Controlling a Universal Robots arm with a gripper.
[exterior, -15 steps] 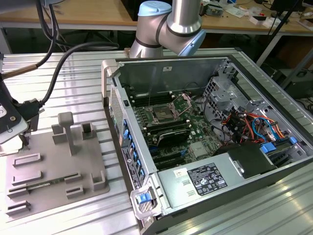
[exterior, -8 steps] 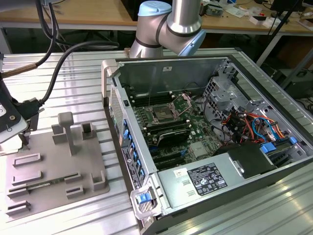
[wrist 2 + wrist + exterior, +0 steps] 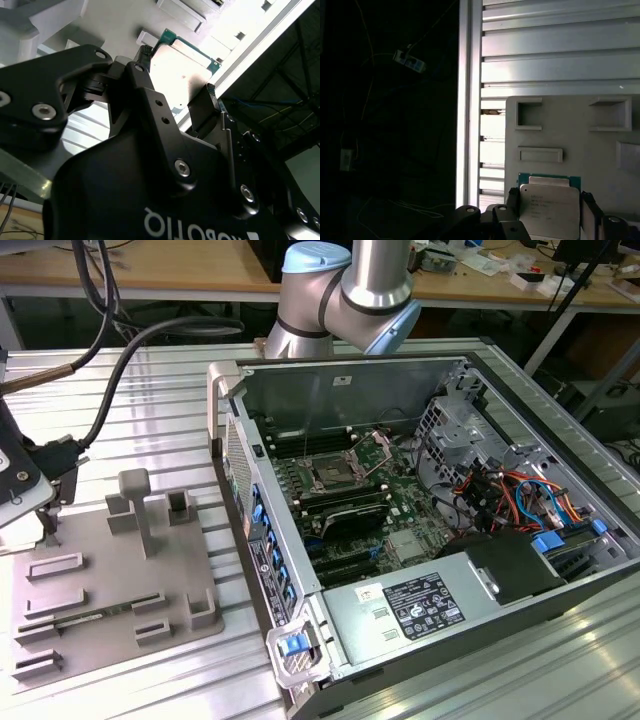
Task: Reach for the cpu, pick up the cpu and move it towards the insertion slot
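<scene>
**Second wrist view.** The black gripper (image 3: pixel 177 85) body sits closest to the lens. Its two fingers (image 3: pixel 142 70) stand narrowly apart, one against each opposite edge of the cpu (image 3: pixel 182 70). A green board rim runs along the chip's far side. The pale grey tray (image 3: pixel 120 20) lies behind.

**First wrist view.** This looks onto the chip's silvery lid. The gripper (image 3: pixel 551 212) has its fingers (image 3: pixel 512 205) set against both sides of the cpu (image 3: pixel 550 207). Beyond are the tray (image 3: pixel 600 150) with its rectangular recesses and the ribbed bench (image 3: pixel 560 50). Cannot tell whether the chip is clear of the tray.

**Exterior view.** This gives the wider layout. The tray (image 3: pixel 110 565) lies at 9 o'clock of the open case (image 3: pixel 330 390), on the exterior view's left. The insertion slot (image 3: pixel 330 476) sits inside on the board, well apart from the tray. The arm (image 3: pixel 350 290) stands at 12 o'clock, behind the case.
</scene>
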